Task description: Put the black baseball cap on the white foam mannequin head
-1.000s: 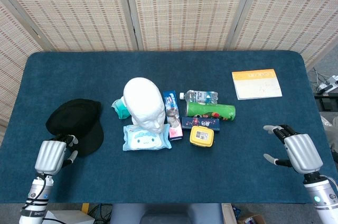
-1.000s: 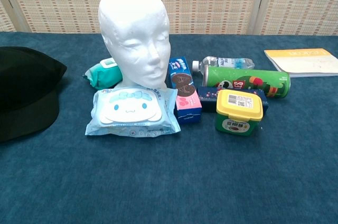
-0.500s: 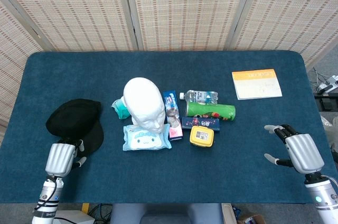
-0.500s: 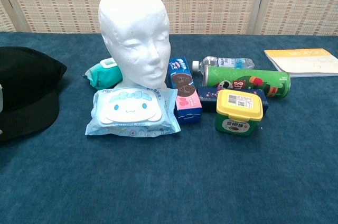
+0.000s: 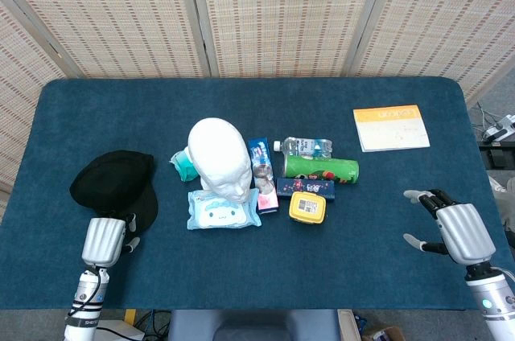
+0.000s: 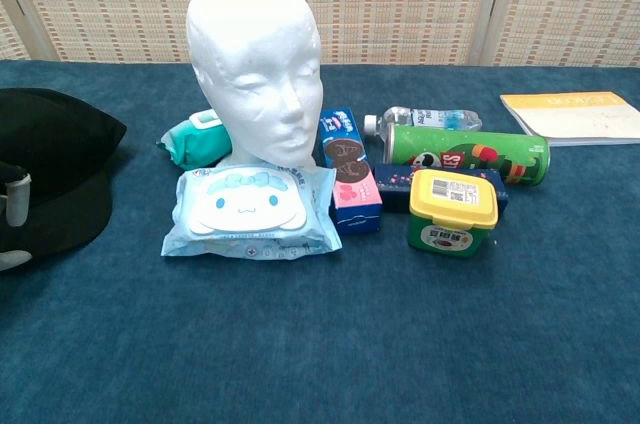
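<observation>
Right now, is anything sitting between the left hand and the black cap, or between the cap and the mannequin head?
A teal packet does. The left hand is at the black cap's near edge, and bare table and the teal packet separate the cap from the mannequin head.

Bare surface [image 5: 121,116] and a teal packet lie between cap [image 5: 113,180] and foam head [image 5: 219,152]; wipes [image 5: 224,209], boxes and cans (right side) [image 5: 320,168] crowd its base.
</observation>
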Motion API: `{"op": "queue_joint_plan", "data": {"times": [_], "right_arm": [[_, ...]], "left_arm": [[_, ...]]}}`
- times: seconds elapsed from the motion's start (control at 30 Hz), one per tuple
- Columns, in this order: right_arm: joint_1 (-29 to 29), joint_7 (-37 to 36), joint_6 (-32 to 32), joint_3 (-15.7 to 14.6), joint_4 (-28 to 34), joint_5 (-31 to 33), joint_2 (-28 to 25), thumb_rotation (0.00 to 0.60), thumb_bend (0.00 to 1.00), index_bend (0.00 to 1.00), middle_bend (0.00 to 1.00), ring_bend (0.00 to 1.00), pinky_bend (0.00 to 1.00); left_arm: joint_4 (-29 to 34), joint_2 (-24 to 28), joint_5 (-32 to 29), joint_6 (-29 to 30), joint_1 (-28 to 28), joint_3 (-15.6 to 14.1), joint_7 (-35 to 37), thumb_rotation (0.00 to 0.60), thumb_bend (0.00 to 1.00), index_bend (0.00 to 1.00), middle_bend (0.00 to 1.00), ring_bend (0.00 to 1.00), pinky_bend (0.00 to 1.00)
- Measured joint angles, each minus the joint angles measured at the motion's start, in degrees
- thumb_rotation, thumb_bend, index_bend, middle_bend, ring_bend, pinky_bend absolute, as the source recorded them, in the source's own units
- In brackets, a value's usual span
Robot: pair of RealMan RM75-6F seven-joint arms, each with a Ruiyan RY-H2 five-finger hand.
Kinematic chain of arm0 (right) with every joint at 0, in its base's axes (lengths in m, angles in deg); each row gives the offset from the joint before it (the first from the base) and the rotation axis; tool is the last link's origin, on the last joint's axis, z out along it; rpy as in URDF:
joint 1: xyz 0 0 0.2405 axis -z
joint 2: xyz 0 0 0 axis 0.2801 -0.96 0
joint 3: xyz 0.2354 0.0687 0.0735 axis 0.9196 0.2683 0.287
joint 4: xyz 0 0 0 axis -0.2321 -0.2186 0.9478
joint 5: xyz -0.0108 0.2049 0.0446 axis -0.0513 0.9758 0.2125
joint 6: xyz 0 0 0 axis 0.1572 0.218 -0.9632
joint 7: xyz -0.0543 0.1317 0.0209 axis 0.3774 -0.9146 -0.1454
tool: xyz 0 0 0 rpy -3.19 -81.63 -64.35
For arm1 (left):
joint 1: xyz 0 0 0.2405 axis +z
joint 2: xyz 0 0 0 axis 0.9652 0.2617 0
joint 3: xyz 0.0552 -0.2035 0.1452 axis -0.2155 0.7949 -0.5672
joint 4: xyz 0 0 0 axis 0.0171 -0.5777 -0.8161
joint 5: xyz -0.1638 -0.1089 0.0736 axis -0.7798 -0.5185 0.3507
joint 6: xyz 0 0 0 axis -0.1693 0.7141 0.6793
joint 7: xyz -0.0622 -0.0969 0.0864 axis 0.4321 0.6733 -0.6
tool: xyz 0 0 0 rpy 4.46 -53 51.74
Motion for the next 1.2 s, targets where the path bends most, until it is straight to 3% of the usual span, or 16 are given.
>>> {"op": "queue_joint_plan", "data": {"times": [0.5,1.2], "right_arm": [[0.1,-0.2,0.1,0.0,0.0,-0.1,-0.1,0.600,0.00,0.29,0.39,0.29,0.62],[0.0,-0.3,0.0,0.1,0.0,0.0,-0.1,0.600,0.00,0.29,0.39,0.29,0.62]], "left_arm": [[-9.2,-5.0,0.0,-1.1,-1.3,0.3,2.0,0.600,0.02,0.65,0.81,0.56,0.55],[-17.2,-9.0,-0.2,-0.9,-1.9,0.5,5.2,0.600,0.02,0.67,0.81,0.56,0.55]]}}
